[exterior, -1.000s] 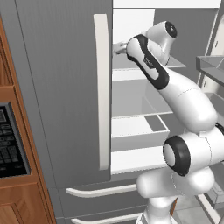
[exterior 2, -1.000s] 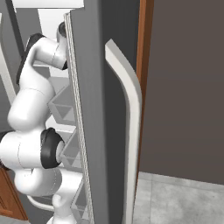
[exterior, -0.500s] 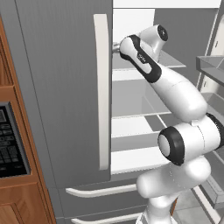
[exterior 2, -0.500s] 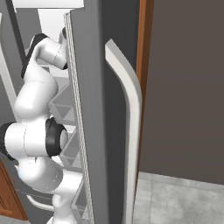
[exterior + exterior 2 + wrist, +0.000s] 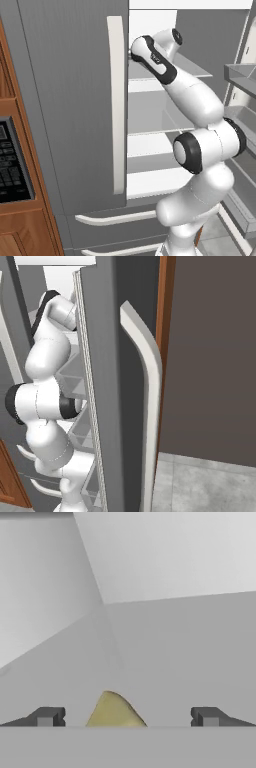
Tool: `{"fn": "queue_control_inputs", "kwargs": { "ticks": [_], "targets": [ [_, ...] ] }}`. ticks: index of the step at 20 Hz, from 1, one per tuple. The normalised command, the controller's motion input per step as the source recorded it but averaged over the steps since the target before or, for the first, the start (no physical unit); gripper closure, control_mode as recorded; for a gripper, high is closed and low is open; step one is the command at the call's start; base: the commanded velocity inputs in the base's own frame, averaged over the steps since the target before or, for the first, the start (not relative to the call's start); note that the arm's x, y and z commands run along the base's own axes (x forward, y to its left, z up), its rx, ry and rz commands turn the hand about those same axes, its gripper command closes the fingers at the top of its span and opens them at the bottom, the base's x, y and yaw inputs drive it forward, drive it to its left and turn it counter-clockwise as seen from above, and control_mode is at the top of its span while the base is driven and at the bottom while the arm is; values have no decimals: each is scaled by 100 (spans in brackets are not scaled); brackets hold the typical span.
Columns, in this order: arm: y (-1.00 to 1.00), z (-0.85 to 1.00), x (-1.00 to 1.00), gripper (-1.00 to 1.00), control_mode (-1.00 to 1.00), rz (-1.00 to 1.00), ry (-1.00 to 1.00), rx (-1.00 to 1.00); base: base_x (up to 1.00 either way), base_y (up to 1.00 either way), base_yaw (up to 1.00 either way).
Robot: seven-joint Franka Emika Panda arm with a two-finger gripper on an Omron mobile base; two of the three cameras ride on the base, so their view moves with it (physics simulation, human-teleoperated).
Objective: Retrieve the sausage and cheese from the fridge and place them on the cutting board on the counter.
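End effector (image 5: 127, 717): fingertips (image 5: 46, 716) spread wide, well apart, nothing pinched between them. Pale yellow-green cheese (image 5: 115, 711) seen in hand view between the two tips, nearer the tip on that view's left, touching neither; lower part cut off by the view's bottom band. Rests on a white fridge shelf (image 5: 190, 657), close to an inner corner where white walls meet behind it.

Arm (image 5: 192, 97): reaches up and forward from the lower right of the left base view into the upper part of the fridge (image 5: 65, 110); wrist tucked just behind the edge of the closed left door, level with the top of its long white vertical handle (image 5: 116, 105). Right door (image 5: 102, 381) swung open, seen edge-on in the right base view with its own white handle (image 5: 147, 391); arm visible beside it, to its left.

Inner shelves (image 5: 150, 172): white, stacked below the wrist. Drawer bar (image 5: 115, 218): white, horizontal, below the closed door. Wooden cabinet (image 5: 15, 225): left of the fridge, with a dark appliance panel (image 5: 12, 165).
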Motion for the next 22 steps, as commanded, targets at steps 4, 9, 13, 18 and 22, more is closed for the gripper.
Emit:
{"fn": "queue_control_inputs", "kwargs": {
  "ticks": [4,9,13,18,22],
  "targets": [
    [11,-10,37,-100,-100,1,0,-1,0,0,0],
    [11,-19,32,-100,-100,0,0,-4,0,0,0],
    [15,-5,9,-100,-100,0,0,-4,0,0,0],
    [10,0,-9,-100,-100,0,0,-2,0,0,0],
    [1,0,-27,-100,-100,0,0,0,0,0,0]
  ]
}}
